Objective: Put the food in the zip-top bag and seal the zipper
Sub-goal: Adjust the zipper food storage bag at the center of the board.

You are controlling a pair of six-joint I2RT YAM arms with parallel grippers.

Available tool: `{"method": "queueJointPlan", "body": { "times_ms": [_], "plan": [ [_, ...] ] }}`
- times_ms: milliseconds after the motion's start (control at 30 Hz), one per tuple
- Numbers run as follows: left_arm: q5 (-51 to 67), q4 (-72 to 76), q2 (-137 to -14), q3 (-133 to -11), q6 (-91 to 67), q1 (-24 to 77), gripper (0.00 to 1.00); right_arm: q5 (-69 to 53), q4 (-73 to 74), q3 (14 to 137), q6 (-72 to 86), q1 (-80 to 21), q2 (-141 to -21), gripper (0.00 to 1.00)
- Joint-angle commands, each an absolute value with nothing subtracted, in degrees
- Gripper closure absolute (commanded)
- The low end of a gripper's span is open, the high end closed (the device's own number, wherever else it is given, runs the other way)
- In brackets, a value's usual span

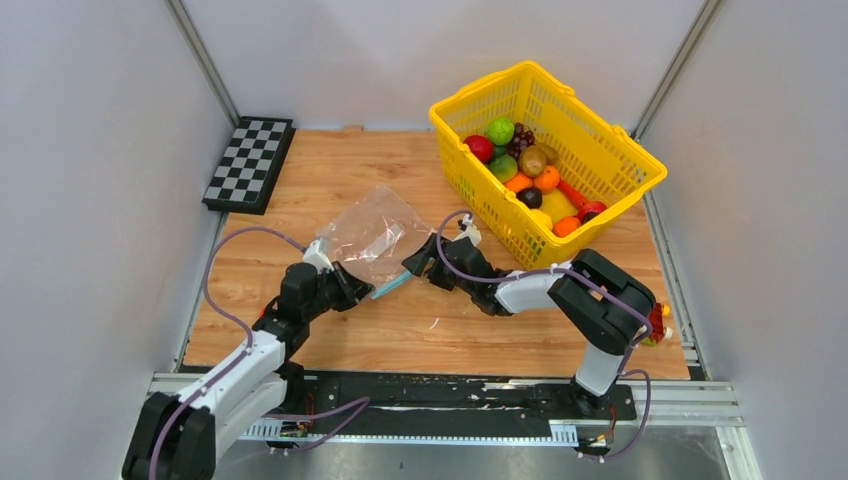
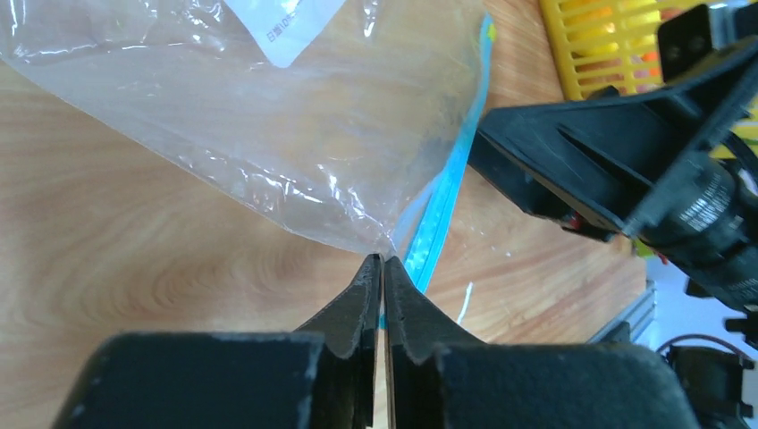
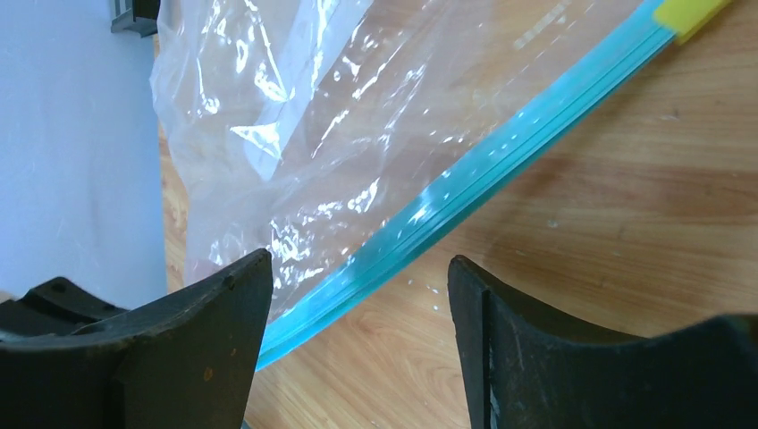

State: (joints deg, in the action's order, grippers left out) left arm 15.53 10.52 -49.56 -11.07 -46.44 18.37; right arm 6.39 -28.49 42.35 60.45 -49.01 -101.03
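Bimanual station on a wooden table [image 1: 330, 335] — both arms reach in low toward the zip-top bag [image 1: 372, 232], its near corner and zipper edge held up off the wood, between and beyond the two sets of fingers.

Left gripper [image 2: 383, 261]: the fingers [image 2: 350, 315] are pressed together with only a hairline gap. Their tips meet on the bag's nearest corner, where the clear film tapers to a point. The pinch sits on the film just beside the zipper [image 2: 447, 179]. From the tips the bag spreads ahead and to the left, crinkled and see-through, with a white printed label [image 2: 284, 31] toward its far part. The zipper runs ahead of the tips and slightly to their right.

Right gripper [image 3: 357, 264]: the fingers [image 3: 219, 308] are spread wide and hold nothing. The teal strip crosses the gap on a slant. It passes behind the tip of the finger at the left of the wrist view and leads away ahead of the other finger, with bare wood between strip and that finger. The bag film lies beyond the strip — on its far side from the fingertips.

Yellow basket [image 1: 597, 117] holding the fruit [image 1: 530, 175] stands past the right fingers, apart from the bag.
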Motion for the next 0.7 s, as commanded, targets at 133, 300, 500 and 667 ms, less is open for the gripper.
{"method": "queueJointPlan", "body": {
  "times_ms": [133, 300, 500, 667],
  "plan": [
    [10.56, 0.50, -41.87, -9.96, -47.18, 20.20, 0.48, 6.82, -29.67, 42.74, 61.27, -49.30, -100.01, 0.28],
    [9.41, -1.62, -44.10, -13.06, -44.66, 20.21, 0.41, 7.56, -31.68, 42.29, 61.53, -49.30, -100.29, 0.33],
    [9.26, -1.80, -47.95, -17.44, -40.02, 20.21, 0.30, 5.72, -32.62, 43.68, 62.95, -49.31, -101.63, 0.31],
    [7.21, -3.44, -52.70, -22.40, -35.60, 20.21, 0.21, 5.71, -37.48, 42.36, 67.17, -49.30, -103.65, 0.30]
  ]
}}
